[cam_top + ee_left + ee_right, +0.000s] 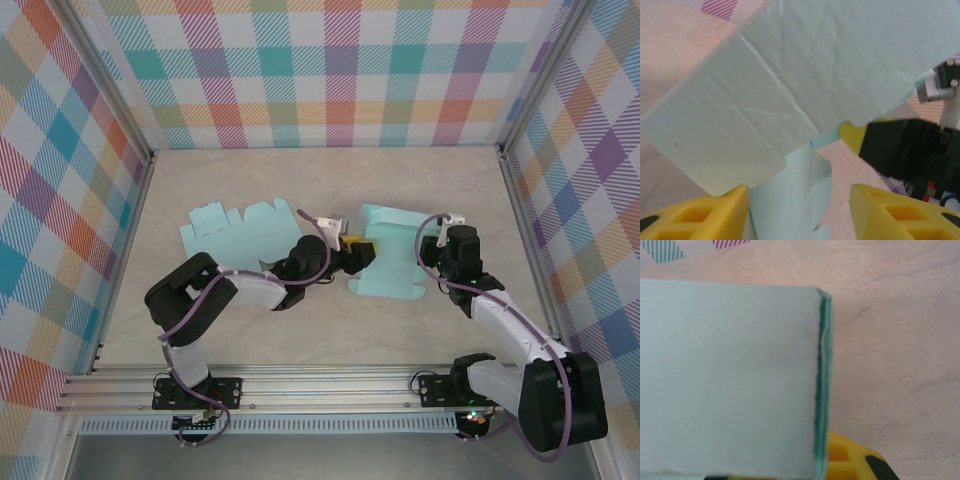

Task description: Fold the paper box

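The paper box (pixel 395 265) is pale teal thin card, partly folded, lying just right of the middle of the scene. Its far panel is raised, while the near part lies flat with a notched edge. Seen close, the card is faintly creased, and one side edge is doubled, with a darker teal rim. A flat blank (pixel 240 228) of the same card lies apart to its left

The paper box (pixel 388 270) is pale mint. The walls (pixel 340 70) are pastel plaid; the table (pixel 330 335) is marbled beige.
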Robot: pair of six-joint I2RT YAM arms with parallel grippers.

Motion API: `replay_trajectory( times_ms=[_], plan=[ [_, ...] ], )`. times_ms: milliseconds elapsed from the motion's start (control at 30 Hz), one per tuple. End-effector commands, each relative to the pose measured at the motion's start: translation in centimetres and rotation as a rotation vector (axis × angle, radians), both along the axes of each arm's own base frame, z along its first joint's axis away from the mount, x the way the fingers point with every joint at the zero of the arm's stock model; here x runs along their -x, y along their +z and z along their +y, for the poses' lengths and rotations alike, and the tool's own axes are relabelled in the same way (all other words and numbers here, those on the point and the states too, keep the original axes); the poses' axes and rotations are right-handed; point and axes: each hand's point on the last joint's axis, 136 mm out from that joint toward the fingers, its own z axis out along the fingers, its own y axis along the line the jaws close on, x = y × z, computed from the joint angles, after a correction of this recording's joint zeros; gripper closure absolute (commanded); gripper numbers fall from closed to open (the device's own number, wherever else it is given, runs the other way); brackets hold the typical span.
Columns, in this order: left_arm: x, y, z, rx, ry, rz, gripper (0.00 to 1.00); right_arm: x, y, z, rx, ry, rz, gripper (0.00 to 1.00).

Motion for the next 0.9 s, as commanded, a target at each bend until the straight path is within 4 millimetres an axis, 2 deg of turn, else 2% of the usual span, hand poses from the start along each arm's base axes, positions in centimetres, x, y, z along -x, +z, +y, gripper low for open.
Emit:
replay_trajectory(
  times_ms=[0,167,267,367,467,633,767,867],
  plan=[
    [2.6,2.2,1.3,-0.080,-0.063,-0.110,0.40,0.2,0.1,0.4,-0.001,0.017,-0.001,1.00],
    [5.0,2.7,5.3,-0.254,-0.061,-0.169,0.37,0.2,0.1,0.4,-0.002,0.018,-0.001,1.00],
    [5.2,3.8,8.1,-0.380,-0.001,-0.244,0.38,0.1,0.1,0.4,-0.001,0.021,-0.002,1.00],
    [4.3,5.2,10.4,-0.496,0.065,-0.347,0.39,0.1,0.1,0.4,-0.002,0.022,-0.003,1.00],
    [1.9,6.1,12.2,-0.558,0.123,-0.392,0.41,0.1,0.1,0.5,-0.004,0.026,-0.004,1.00],
    [-2.3,6.1,12.2,-0.628,0.128,-0.414,0.47,0.2,0.1,0.5,-0.004,0.026,-0.004,1.00],
    [-5.4,5.0,11.0,-0.685,0.095,-0.422,0.48,0.1,0.0,0.6,-0.003,0.029,-0.002,1.00],
    [-6.7,4.6,9.5,-0.707,0.046,-0.439,0.48,0.1,0.1,0.6,-0.004,0.029,-0.001,1.00]
  ],
)
